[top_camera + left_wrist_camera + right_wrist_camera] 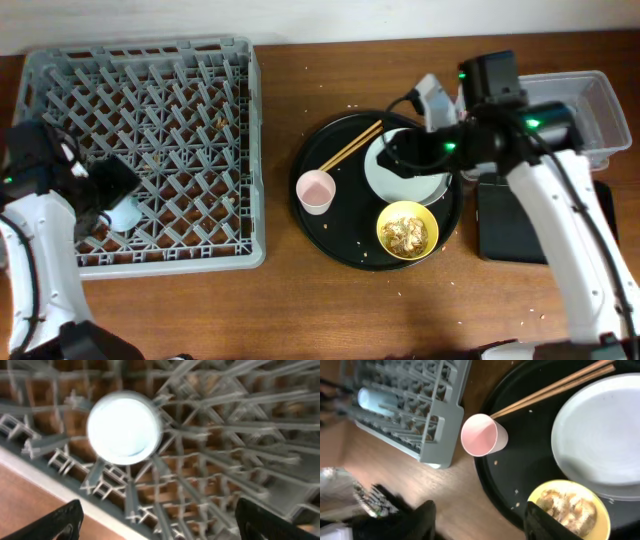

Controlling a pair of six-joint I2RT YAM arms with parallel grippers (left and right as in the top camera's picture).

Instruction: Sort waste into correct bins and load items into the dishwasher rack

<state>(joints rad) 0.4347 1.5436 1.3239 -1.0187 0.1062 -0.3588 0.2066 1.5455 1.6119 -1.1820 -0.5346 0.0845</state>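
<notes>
The grey dishwasher rack [150, 60] stands at the left. A small blue cup [126, 214] sits in its front left corner, seen from above in the left wrist view [124, 428]. My left gripper [108, 186] hovers open and empty over it [162, 527]. A pink cup [316, 191], wooden chopsticks [350, 146], a white plate [400, 178] and a yellow bowl [407, 229] of brownish food scraps lie on a round black tray [330, 235]. My right gripper [392, 152] is open and empty above the tray [485, 520]. The tissue and wrapper are at the lower left edge of the right wrist view.
A clear plastic tub [595, 105] stands at the far right, with a shallow black rectangular tray [505, 225] in front of it, partly under my right arm. Crumbs are scattered on the wooden table [300, 310]. The right wrist view shows the rack's corner [435, 435].
</notes>
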